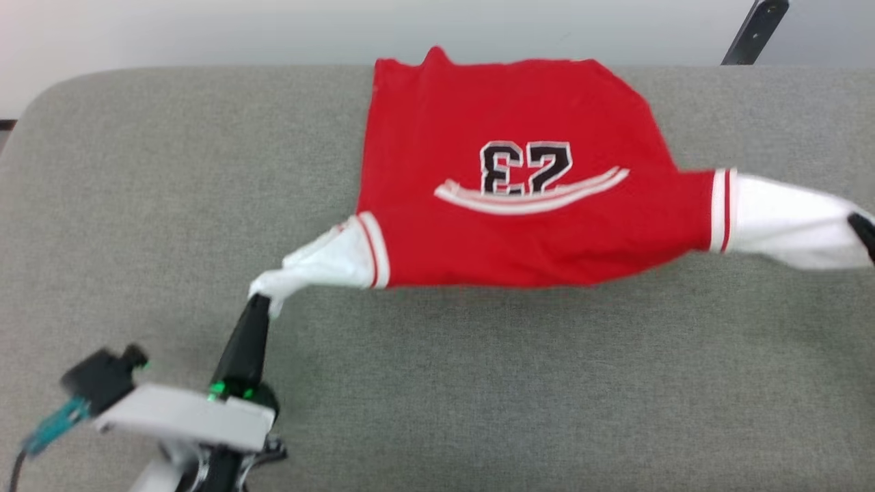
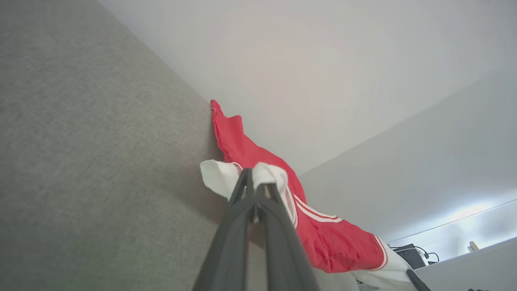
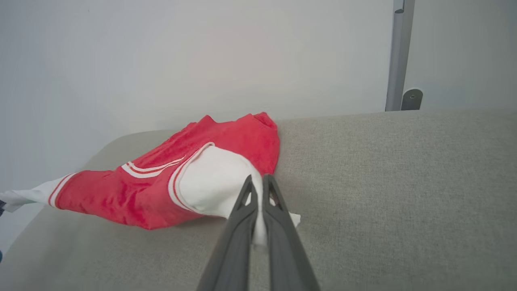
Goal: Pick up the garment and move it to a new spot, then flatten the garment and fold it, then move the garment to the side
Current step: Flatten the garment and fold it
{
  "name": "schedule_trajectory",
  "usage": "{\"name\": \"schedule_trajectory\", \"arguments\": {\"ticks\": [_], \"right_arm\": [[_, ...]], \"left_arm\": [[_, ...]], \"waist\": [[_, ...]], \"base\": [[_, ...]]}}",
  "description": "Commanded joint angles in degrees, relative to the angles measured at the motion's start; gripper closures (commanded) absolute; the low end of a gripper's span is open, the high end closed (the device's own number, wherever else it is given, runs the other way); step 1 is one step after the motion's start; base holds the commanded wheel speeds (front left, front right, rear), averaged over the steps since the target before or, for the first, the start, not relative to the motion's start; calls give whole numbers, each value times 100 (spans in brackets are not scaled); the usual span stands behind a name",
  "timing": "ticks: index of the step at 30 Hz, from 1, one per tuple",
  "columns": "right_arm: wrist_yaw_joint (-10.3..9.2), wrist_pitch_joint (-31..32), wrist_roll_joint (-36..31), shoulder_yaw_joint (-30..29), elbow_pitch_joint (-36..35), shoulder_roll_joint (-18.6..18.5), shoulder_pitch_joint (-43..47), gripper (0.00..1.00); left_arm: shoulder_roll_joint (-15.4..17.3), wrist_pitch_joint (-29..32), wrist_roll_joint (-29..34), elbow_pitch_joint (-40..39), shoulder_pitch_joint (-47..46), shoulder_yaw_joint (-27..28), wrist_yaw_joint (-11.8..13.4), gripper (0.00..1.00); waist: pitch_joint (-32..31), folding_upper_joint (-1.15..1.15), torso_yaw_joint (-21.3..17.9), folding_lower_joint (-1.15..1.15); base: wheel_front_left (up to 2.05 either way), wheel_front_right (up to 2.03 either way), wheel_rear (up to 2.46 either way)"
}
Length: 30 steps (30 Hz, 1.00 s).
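Grey upholstered surface (image 1: 478, 396), red T-shirt (image 1: 513, 123) stretched across its far side, lettering up. See the left gripper (image 1: 259, 299) clamped on the left sleeve (image 1: 328, 260), the right gripper (image 3: 257, 178) clamped on the right sleeve (image 3: 214, 182), fabric taut between them.

The left gripper (image 1: 258, 302) is seen to be made of long black fingers (image 1: 245, 345) that are narrowed to a fine tip; small green lights (image 1: 219, 390) are set at their base, where a rounded black collar is fitted; behind this a pale, flat-sided housing (image 1: 184, 417) is mounted; a black boxy module (image 1: 102, 378) with a small round knob is fixed beside it; a teal cable (image 1: 55, 425) is led from that module, and a thin dark cable (image 1: 15, 473) is seen below it. In the wrist views the fingers are shown dark grey and matte, slim and tapered; a narrow triangular slot is cut through each near the tip; the right gripper (image 3: 257, 180) is built alike.
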Motion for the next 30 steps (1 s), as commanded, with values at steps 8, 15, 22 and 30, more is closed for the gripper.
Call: {"name": "schedule_trajectory", "arguments": {"ticks": [8,15,22,30], "right_arm": [[-6,-29,-38,-663,-538,-467,1079,100],[-6,40,-140,-855,-1078,-670,1865,100],[-6,444,-507,-737,-1070,-300,2197,100],[-5,956,-1254,-810,-443,537,1955,100]], "left_arm": [[32,1,212,-1185,1217,428,405,100],[62,31,285,-1364,1614,446,559,100],[-5,66,443,-771,1582,223,542,100],[-205,152,673,135,1075,-100,548,100]], "waist": [[-67,0,-34,0],[-25,0,-74,0],[109,0,-55,0],[232,0,-19,0]], "base": [[0,0,0],[0,0,0],[0,0,0],[0,0,0]]}}
